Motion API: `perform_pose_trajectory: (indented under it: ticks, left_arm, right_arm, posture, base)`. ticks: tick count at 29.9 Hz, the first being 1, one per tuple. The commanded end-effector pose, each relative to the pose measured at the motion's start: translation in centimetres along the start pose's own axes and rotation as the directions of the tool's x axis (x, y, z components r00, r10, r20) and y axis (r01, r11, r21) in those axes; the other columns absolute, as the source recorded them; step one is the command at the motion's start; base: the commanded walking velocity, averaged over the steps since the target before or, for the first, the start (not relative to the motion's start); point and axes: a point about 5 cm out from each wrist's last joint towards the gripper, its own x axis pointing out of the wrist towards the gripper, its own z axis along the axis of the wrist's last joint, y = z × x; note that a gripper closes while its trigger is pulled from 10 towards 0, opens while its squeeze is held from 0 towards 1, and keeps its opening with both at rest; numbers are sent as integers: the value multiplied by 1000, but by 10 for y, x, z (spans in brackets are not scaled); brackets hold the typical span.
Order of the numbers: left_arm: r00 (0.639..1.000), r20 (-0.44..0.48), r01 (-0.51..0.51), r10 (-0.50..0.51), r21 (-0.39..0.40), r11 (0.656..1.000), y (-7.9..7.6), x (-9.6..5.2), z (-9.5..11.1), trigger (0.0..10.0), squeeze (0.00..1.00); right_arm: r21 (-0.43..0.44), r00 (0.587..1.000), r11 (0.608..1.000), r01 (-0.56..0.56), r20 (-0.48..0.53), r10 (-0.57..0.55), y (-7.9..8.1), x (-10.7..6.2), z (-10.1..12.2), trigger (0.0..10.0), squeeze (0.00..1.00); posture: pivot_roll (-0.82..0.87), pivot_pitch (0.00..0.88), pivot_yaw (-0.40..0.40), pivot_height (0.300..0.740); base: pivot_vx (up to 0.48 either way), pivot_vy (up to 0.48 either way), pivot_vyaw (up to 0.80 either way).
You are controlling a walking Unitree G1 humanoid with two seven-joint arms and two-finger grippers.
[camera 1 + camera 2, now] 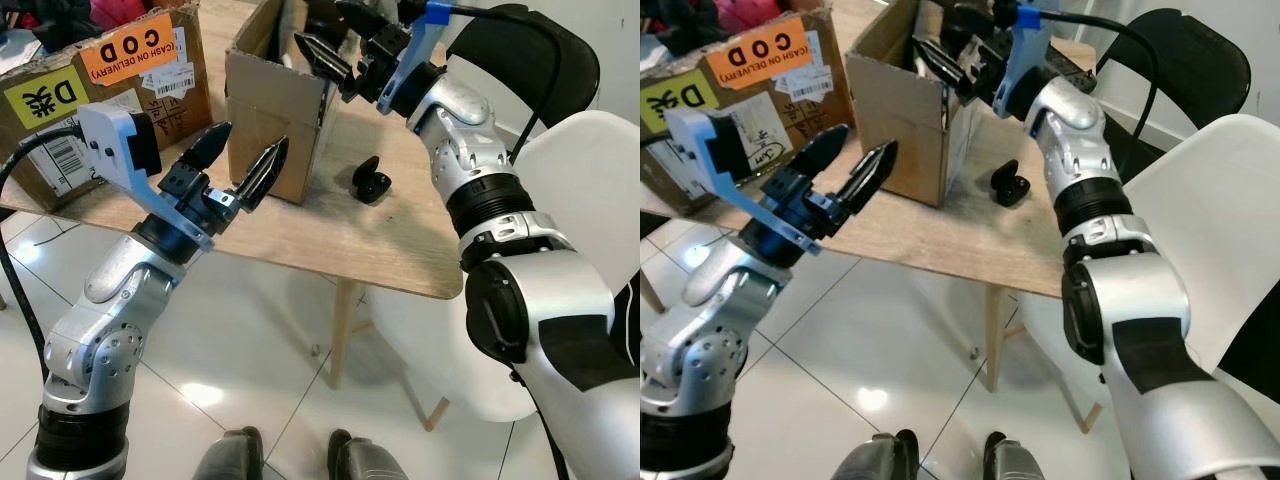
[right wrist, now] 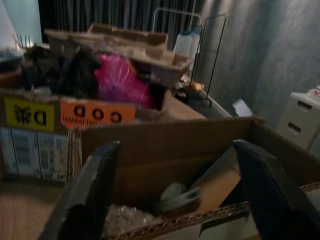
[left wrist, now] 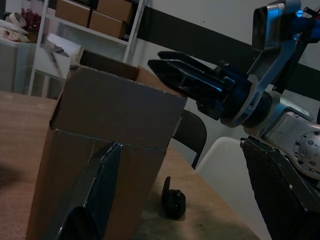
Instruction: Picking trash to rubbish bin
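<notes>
Left hand [image 1: 243, 160] open by plain box [image 1: 268, 100], right hand [image 1: 335, 40] open above it, "COD" label [image 1: 128, 47], perhaps wrappers inside

My two head views are bright and sharp, lit evenly from overhead, with a soft glare patch on the white tile floor [image 1: 200, 395] and a shadow under the wooden table [image 1: 330, 235]. Both wrist views run dim and bluish. The right wrist view is softly blurred throughout, and the near fingers [image 2: 85, 200] are out of focus.
</notes>
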Motion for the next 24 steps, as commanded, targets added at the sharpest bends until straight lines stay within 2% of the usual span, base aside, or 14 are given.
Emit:
perform_pose_trajectory:
  ticks: [1,3,4,5,6,8,9,12,14,15,17,19,21,24]
  left_arm:
    - [1000,11,21,-21,0,1000,-4,2,0,10000,0]
    - [1000,16,25,-25,4,1000,-3,3,-1,10000,0]
    - [999,19,26,-26,6,1000,-2,5,-1,10000,0]
    - [999,19,26,-26,6,1000,-2,5,-1,10000,0]
    - [999,21,26,-27,8,1000,-1,6,-1,10000,0]
    - [999,23,25,-25,12,1000,1,7,-2,10000,0]
    - [999,23,24,-24,14,1000,2,8,-2,10000,0]
    - [1000,23,11,-11,25,1000,5,10,-3,10000,0]
    - [1000,23,11,-11,25,1000,5,10,-3,10000,0]
    - [1000,20,-4,3,35,999,8,10,-3,10000,0]
    - [1000,-4,-20,21,43,999,12,9,-7,10000,0]
    - [999,-23,-36,36,9,999,16,6,-11,10000,0]
    - [999,-27,-41,41,-7,999,17,5,-12,10000,0]
    - [999,-44,-33,31,-51,998,23,-3,-16,10000,0]
  right_arm:
    - [-13,998,1000,1,64,0,-5,0,14,10000,1000]
    - [28,986,999,-41,163,36,-5,-1,28,10000,1000]
    - [58,973,995,-77,222,62,-5,-3,36,10000,667]
    - [58,973,995,-77,222,62,-5,-3,36,10000,667]
    - [88,956,989,-118,280,89,-4,-5,43,10000,565]
    - [130,918,970,-204,369,143,-1,-10,55,10000,35]
    - [143,899,959,-246,403,171,2,-14,59,10000,0]
    - [158,844,916,-369,469,259,14,-25,66,10000,0]
    - [158,844,916,-369,469,259,14,-25,66,10000,0]
    - [162,819,889,-428,484,307,23,-31,66,10000,0]
    - [163,778,828,-536,477,409,44,-46,59,10000,0]
    - [181,766,786,-591,431,477,61,-57,43,10000,0]
    - [190,764,774,-603,417,493,66,-61,38,10000,0]
    - [284,741,691,-665,367,562,95,-81,13,10000,0]
  posture:
    - [55,260,-61,740]
    - [53,240,-59,740]
    - [51,226,-56,740]
    - [51,226,-56,740]
    - [51,221,-55,740]
    - [47,209,-52,740]
    - [47,206,-51,740]
    - [48,187,-46,740]
    - [48,187,-46,740]
    - [47,179,-43,740]
    - [49,166,-37,740]
    - [50,154,-31,740]
    - [50,154,-31,740]
    - [58,135,-26,740]
  base:
    - [0,0,0]
    - [0,0,0]
    - [0,0,0]
    - [0,0,0]
    - [0,0,0]
    - [0,0,0]
    - [0,0,0]
    - [0,0,0]
    - [0,0,0]
    - [0,0,0]
    - [0,0,0]
    - [0,0,0]
    - [0,0,0]
    - [0,0,0]
